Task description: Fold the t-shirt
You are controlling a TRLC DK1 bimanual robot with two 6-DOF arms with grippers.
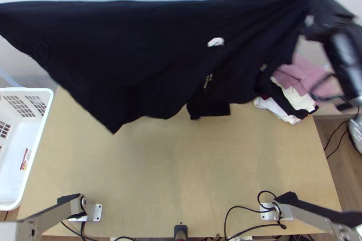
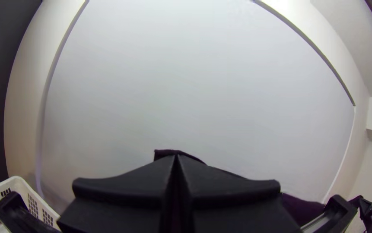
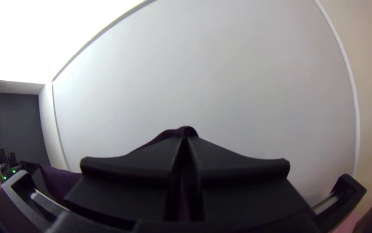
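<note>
The dark t-shirt [image 1: 135, 51] is stretched crosswise over the tabletop's [image 1: 181, 164] far edge. One corner is clamped by the left claw [image 2: 175, 158]; another, by the right claw [image 3: 186, 139].

A pale wall [image 2: 194, 86] stands behind the light wooden table [image 1: 181, 164], brown floor [image 1: 339, 168] beside it.

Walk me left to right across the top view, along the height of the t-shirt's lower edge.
White basket → dark t-shirt's pointed hanging corner → its small squarish flap → pile of folded cloths.
</note>
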